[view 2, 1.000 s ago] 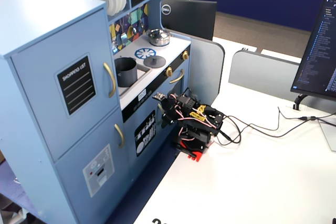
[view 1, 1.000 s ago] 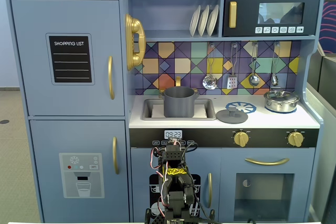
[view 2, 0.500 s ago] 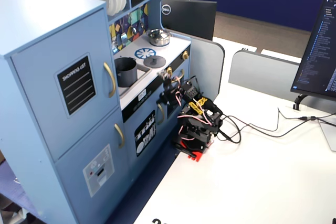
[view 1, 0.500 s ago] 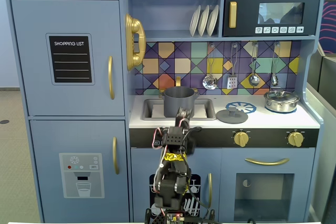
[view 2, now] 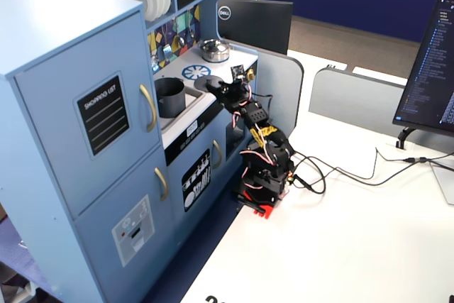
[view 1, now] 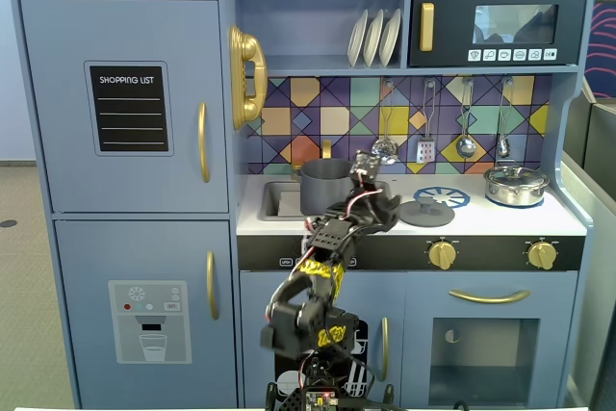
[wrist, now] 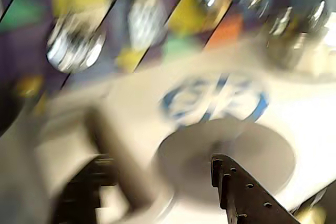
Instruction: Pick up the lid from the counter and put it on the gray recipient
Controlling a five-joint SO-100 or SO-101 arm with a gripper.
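The dark gray lid (view 1: 426, 212) lies flat on the white counter, just in front of the blue-and-white burner pattern (view 1: 442, 197). The matte gray pot (view 1: 325, 185) stands to its left in the sink, uncovered. My gripper (view 1: 377, 201) hovers over the counter between pot and lid. The wrist view is blurred by motion. There the lid (wrist: 226, 156) lies just beyond the right finger (wrist: 241, 195), and the gripper (wrist: 157, 174) has its jaws wide apart with nothing held. In the other fixed view the gripper (view 2: 223, 89) is next to the lid (view 2: 211, 84), right of the pot (view 2: 170, 97).
A shiny steel pot with its own lid (view 1: 516, 185) stands at the counter's right end. Utensils (view 1: 466, 144) hang on the tiled back wall above the counter. The sink (view 1: 274, 201) is under the gray pot. A shelf with plates (view 1: 373, 38) hangs overhead.
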